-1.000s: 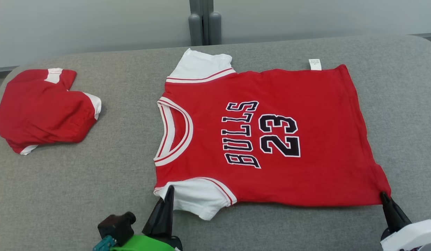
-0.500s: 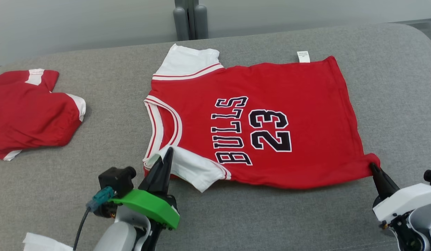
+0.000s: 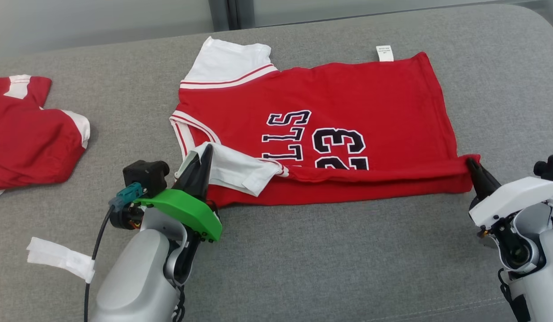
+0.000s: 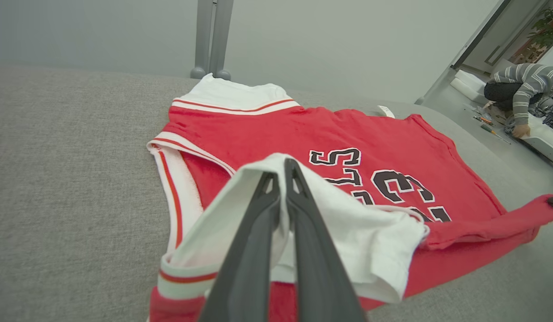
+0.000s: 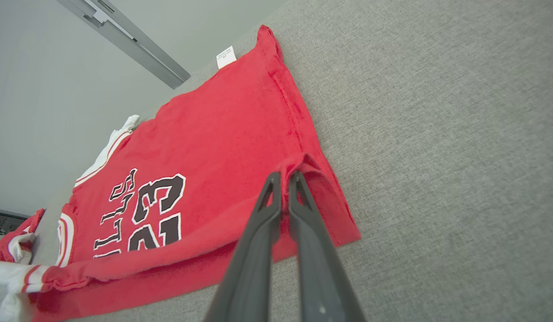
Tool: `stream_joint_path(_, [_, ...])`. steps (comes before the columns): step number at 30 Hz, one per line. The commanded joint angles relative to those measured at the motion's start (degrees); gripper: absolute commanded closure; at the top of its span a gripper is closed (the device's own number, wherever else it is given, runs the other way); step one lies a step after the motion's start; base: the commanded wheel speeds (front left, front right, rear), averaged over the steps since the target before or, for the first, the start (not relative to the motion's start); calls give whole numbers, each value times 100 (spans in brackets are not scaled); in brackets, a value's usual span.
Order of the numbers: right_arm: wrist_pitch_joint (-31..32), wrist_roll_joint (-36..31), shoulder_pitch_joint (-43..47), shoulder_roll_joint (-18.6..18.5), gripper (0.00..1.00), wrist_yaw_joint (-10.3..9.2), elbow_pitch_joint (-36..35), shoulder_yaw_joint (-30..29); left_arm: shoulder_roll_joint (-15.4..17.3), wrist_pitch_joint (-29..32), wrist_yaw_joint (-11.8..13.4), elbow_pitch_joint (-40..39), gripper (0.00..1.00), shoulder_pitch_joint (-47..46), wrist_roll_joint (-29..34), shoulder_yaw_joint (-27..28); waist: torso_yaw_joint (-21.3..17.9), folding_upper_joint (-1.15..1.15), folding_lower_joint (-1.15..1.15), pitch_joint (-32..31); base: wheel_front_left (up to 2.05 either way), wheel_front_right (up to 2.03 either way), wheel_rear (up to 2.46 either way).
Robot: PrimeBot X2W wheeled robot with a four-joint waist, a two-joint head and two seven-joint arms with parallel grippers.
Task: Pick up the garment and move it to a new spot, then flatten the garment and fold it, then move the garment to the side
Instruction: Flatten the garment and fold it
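Note:
The garment [image 3: 348,98] is a red jersey with white sleeves and black lettering, spread on the grey cushion. Its near edge is lifted and folded back over the lettering. My left gripper [image 3: 207,150] is shut on the near white sleeve [image 4: 348,223], held above the neckline. In the left wrist view the garment [image 4: 267,134] lies ahead and my left gripper [image 4: 280,167] pinches the sleeve's white cloth. My right gripper [image 3: 470,162] is shut on the near hem corner at the right. In the right wrist view the gripper [image 5: 284,176] pinches that red corner of the garment [image 5: 222,147].
A second red garment [image 3: 26,138] lies bunched at the left end of the cushion [image 3: 325,268]. A white strip [image 3: 59,258] hangs from my left forearm. A grey post [image 4: 211,40] stands behind the cushion. A person in a striped top [image 4: 524,89] crouches on the floor far right.
Both grippers have carried the garment's near edge away from me, folding it over the lower lettering. The head camera has tilted, so the whole scene sits higher and further left.

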Motion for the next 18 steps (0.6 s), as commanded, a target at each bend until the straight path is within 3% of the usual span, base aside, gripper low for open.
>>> stream_joint_path(1, [-132,-21,-135,-48,0,0,45,60,-5,-108,-25,115,74,-156,-41,5,-4,0,0,24,0,0,0])
stream_joint_path(2, [-202,-4,-157,-64,0,-1,116,109,-23,-185,-26,218,0,-221,-27,13,2,0,0,23,0,0,0])
stream_joint_path(9, [-961,122,106,-388,0,0,263,593,-107,-527,-57,619,0,16,-24,-1,99,0,0,-169,0,0,0])
stream_joint_path(18, [-1368,1,368,-745,0,0,542,998,3,-612,-5,711,0,687,22,90,155,0,0,-194,0,0,0])
